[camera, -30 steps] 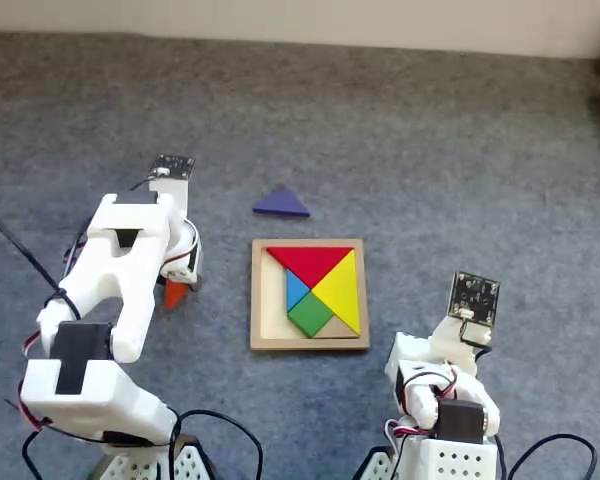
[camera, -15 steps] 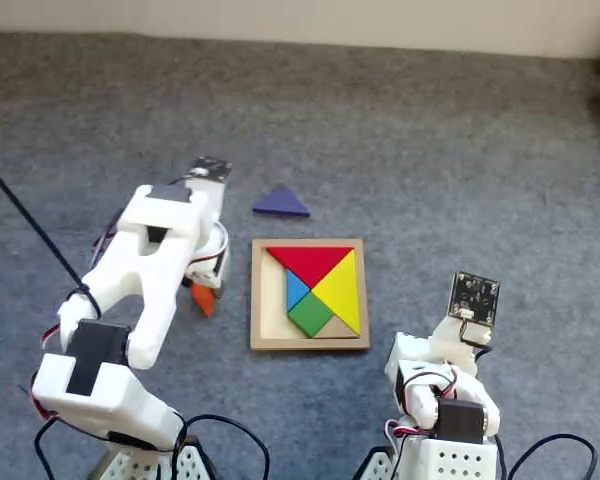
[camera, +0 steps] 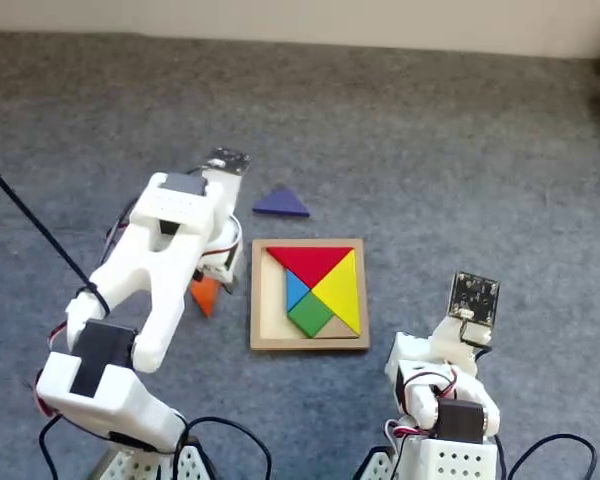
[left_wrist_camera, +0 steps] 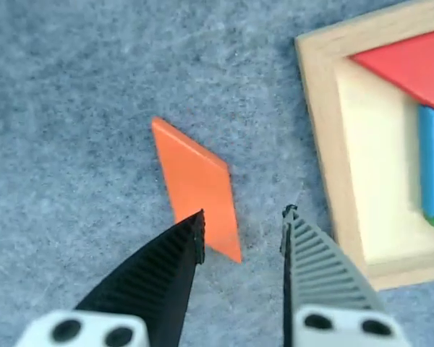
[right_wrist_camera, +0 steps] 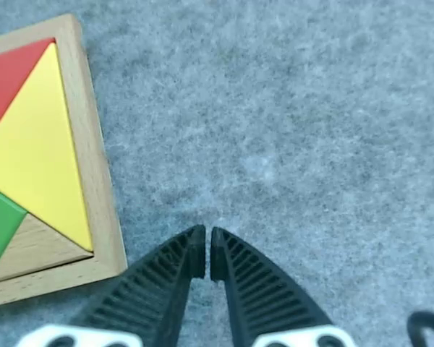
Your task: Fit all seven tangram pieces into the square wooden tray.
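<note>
1. In the high view, the square wooden tray [camera: 258,322] is seen near the middle of the grey carpet [camera: 460,150]. Inside it, a red triangle [camera: 310,262] is set at 12 o'clock, a yellow triangle [camera: 340,290] at 3 o'clock, a blue triangle [camera: 296,290] near the centre and a green piece [camera: 308,315] at 6 o'clock. The tray floor is bare along the 9 o'clock side. A purple triangle [camera: 280,203] is found on the carpet at 11 o'clock of the tray, apart from it. An orange parallelogram [camera: 204,296] is laid at 9 o'clock of the tray and is partly covered by the left arm [camera: 160,260]. The right arm [camera: 440,390] is placed at 5 o'clock of the tray.
2. In the left wrist view, the left gripper [left_wrist_camera: 242,217] is held over the carpet with its fingers spread apart and nothing gripped. One fingertip is seen over the end of the orange parallelogram. The other is seen between that piece and the tray rim. The parallelogram is laid flat beside the tray, not touching it.
3. In the right wrist view, the right gripper [right_wrist_camera: 207,242] is seen with its fingers brought together on nothing, over bare carpet near a tray corner. A small bare wooden triangle is shown in that corner, beside the yellow triangle.
</note>
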`<state>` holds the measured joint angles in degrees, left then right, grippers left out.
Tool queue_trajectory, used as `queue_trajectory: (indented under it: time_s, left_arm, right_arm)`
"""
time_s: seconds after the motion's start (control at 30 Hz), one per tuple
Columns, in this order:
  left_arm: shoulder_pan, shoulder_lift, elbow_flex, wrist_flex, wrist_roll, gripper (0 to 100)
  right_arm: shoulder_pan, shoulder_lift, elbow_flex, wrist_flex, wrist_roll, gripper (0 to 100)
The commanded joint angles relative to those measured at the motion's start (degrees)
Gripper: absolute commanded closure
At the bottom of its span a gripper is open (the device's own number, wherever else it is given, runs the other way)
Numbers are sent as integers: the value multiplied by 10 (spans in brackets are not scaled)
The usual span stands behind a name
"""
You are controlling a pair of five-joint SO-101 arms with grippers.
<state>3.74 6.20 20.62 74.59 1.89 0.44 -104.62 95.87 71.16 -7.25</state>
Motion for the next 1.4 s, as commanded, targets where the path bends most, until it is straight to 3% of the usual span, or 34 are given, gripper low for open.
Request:
queue_trajectory:
  time_s: [0.0,0.13,0.37,0.5,0.77,1.23,1.37]
  left_arm:
    - [-36,-7,-28,5,-18,779]
    - [-52,-7,-22,5,-40,694]
    - [-53,12,-10,-4,-89,693]
    - [-55,83,-21,-40,-114,745]
    - [-52,188,-137,40,-124,873]
    - [-51,87,-137,63,-16,946]
    - [-12,39,-136,85,29,947]
  right_arm:
    - [-7,-13,78,5,4,965]
    - [-7,-13,78,5,4,965]
    - [-6,-13,78,5,4,965]
    - [-5,-13,78,5,4,965]
    - [-5,-13,78,5,4,965]
    - [-6,-13,78,5,4,965]
    - [-7,-13,78,5,4,965]
